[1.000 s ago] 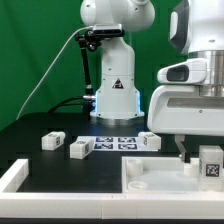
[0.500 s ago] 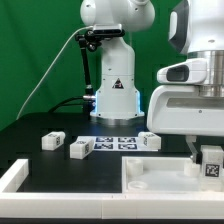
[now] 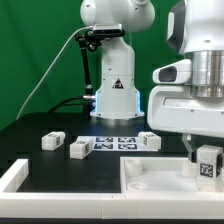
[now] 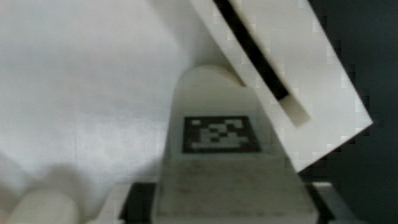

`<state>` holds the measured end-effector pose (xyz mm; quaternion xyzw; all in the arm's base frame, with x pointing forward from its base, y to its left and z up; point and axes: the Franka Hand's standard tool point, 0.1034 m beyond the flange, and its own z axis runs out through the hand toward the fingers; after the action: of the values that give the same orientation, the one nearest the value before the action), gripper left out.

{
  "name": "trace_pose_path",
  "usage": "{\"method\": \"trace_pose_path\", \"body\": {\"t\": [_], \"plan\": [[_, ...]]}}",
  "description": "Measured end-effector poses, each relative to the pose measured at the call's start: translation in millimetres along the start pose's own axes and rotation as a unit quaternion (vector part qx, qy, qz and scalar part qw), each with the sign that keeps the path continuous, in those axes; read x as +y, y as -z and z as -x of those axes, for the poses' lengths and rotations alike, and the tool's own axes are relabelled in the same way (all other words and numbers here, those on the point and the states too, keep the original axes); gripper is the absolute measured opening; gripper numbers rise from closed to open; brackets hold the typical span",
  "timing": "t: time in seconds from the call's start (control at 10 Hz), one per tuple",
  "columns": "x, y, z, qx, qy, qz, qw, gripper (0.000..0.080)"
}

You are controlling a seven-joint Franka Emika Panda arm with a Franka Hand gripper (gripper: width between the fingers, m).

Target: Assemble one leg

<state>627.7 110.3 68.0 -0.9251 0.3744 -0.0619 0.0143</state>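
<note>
My gripper point(image 3: 204, 156) is shut on a leg point(image 3: 207, 163), a small white block with a black-and-white tag, and holds it upright over the far right part of the large white panel point(image 3: 150, 180). In the wrist view the held leg point(image 4: 222, 140) fills the middle, with the dark fingers point(image 4: 150, 200) on either side of it. The panel's flat face point(image 4: 89, 90) and raised rim point(image 4: 267, 60) lie just beyond it. Three more legs lie on the black table: two at the exterior view's left point(image 3: 53, 141) point(image 3: 80, 149) and one near the middle point(image 3: 148, 140).
The marker board point(image 3: 115, 142) lies flat in front of the robot base point(image 3: 113, 95). A white raised edge point(image 3: 12, 178) stands at the front left corner. A green screen is behind.
The gripper with the leg has shifted slightly toward the exterior view's left over the panel. The loose legs have not moved.
</note>
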Motion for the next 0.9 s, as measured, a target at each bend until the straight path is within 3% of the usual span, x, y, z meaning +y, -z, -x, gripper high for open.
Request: {"method": "trace_pose_path", "body": {"t": [0.3,0.9], "plan": [[0.6,-0.4,2.2,-0.006,-0.200,0.004,0.980,0.0291],[0.8,-0.8,5.9,-0.029,-0.451,0.003,0.892,0.0291]]}}
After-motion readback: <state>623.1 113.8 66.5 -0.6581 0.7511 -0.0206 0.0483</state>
